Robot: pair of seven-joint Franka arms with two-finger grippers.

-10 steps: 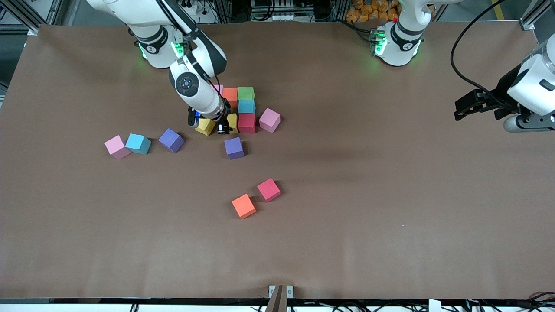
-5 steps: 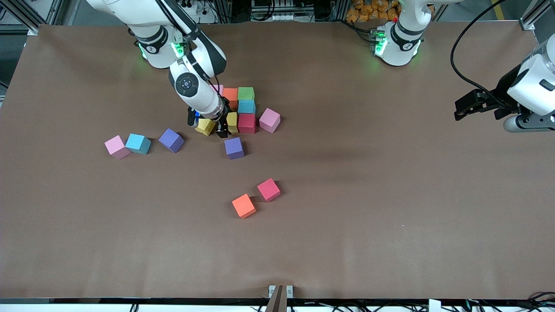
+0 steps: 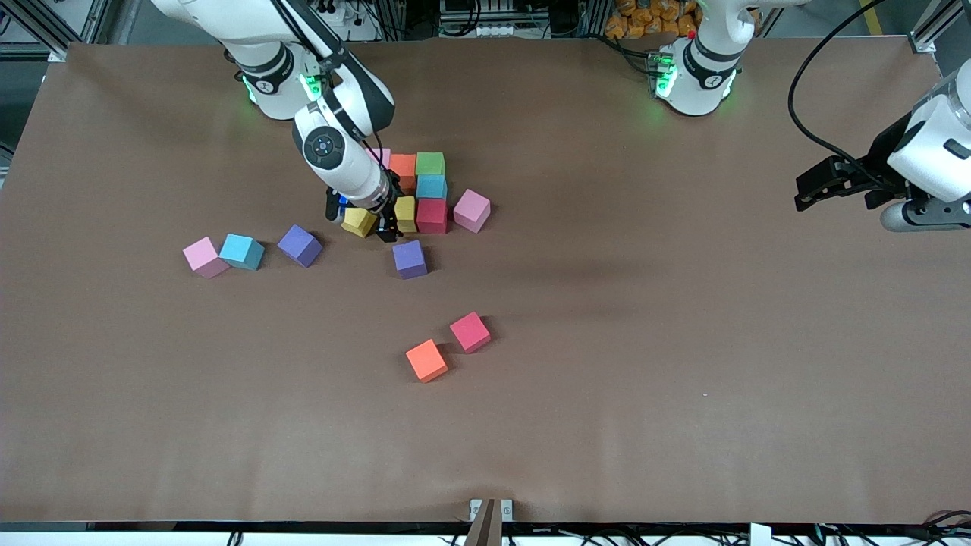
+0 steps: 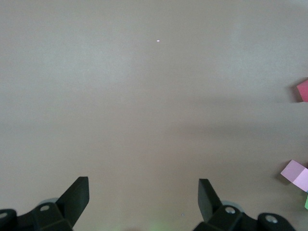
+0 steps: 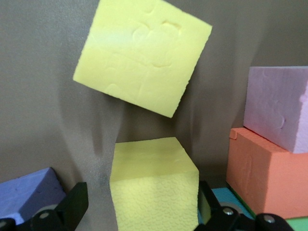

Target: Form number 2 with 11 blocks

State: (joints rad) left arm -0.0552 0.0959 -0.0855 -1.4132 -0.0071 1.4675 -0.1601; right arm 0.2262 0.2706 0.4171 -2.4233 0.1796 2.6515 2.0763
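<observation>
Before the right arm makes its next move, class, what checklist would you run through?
1. right gripper jaws open, one yellow cube between them, not gripped: ok.
2. tilted yellow cube squared with its row: not ok.
3. left gripper open, waiting over bare table: ok.
4. number 2 complete: not ok; the purple cube and others lie loose.

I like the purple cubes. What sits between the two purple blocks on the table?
Nothing: in the front view, bare brown table lies between the purple foam cube near the light blue one and the purple foam cube below the cluster.
</observation>
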